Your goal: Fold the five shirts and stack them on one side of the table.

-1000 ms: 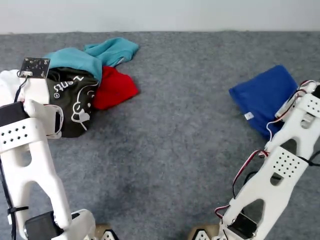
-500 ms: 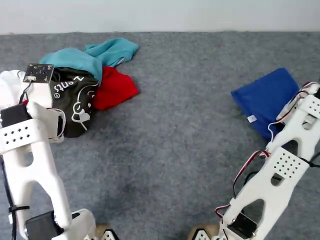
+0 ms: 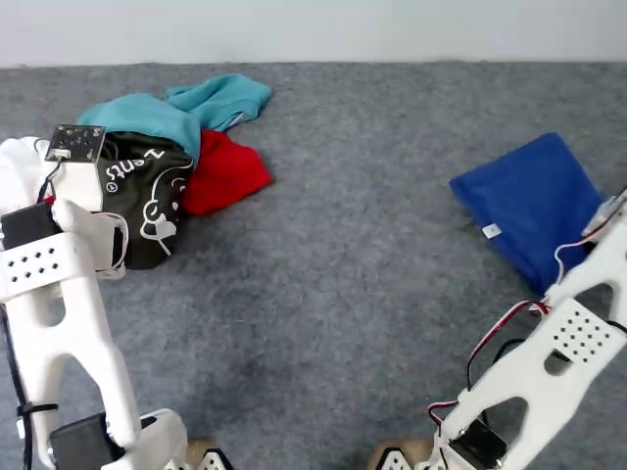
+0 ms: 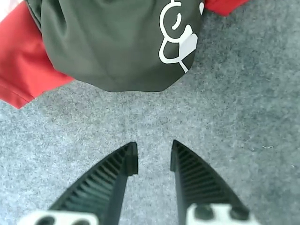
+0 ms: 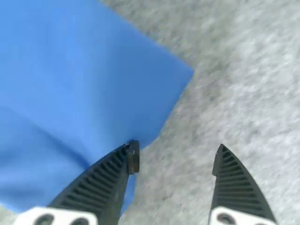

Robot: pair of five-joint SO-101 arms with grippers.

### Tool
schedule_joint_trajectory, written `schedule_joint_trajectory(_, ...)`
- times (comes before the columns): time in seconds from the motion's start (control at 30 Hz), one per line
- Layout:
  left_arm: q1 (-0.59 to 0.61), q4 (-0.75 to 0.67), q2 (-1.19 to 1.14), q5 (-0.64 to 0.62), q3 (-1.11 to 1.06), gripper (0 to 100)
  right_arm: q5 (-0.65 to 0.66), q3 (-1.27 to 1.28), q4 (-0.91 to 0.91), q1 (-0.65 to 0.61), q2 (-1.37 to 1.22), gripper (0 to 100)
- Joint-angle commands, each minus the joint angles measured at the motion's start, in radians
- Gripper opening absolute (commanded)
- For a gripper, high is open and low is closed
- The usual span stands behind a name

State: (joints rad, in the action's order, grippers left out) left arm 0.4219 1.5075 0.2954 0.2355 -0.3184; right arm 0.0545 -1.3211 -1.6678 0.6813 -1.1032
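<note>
Your left pincer [image 4: 153, 150] is hanging released over bare grey table [image 3: 343, 284], its fingers parted by a narrow gap and gripping nothing. Just beyond its tips the rounded edge of the dark shirt [image 4: 117, 42] with the white print is lying, and the red shirt [image 4: 23, 70] is peeking out from under it on either side.

From above, you are seeing that heap on the left half of the table: the dark shirt [image 3: 147, 196] is sitting in front, the red shirt [image 3: 227, 171] is spreading out beside it, the teal shirt [image 3: 191, 106] is bunching up behind both, and a white shirt [image 3: 15, 162] is showing at the edge. The left arm [image 3: 59, 284] is standing over the near side of that heap.

Your right pincer [image 5: 176, 154] is partly open, holding nothing. One finger is sitting over the edge of the blue shirt [image 5: 70, 89], the other over bare table; whether it is touching the cloth, I cannot tell. The blue shirt [image 3: 529, 206] is lying flat on the right side, well apart from the heap, with the right arm [image 3: 558, 362] rising beside it.
</note>
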Motion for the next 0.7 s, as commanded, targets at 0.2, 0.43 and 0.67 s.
schedule_joint_trajectory(0.2, -0.003, 0.003, 0.038, -0.008, 0.005, 13, 0.017, -0.012, 0.236, 0.012, -0.005, 25.3)
schedule_joint_trajectory(0.43, -0.003, 0.003, 0.038, -0.008, 0.005, 13, 0.018, -0.02, 0.268, 0.015, -0.081, 25.2)
schedule_joint_trajectory(0.67, -0.003, 0.003, 0.038, -0.008, 0.004, 13, 0.087, -0.02, 0.351, 0.028, -0.114, 25.2)
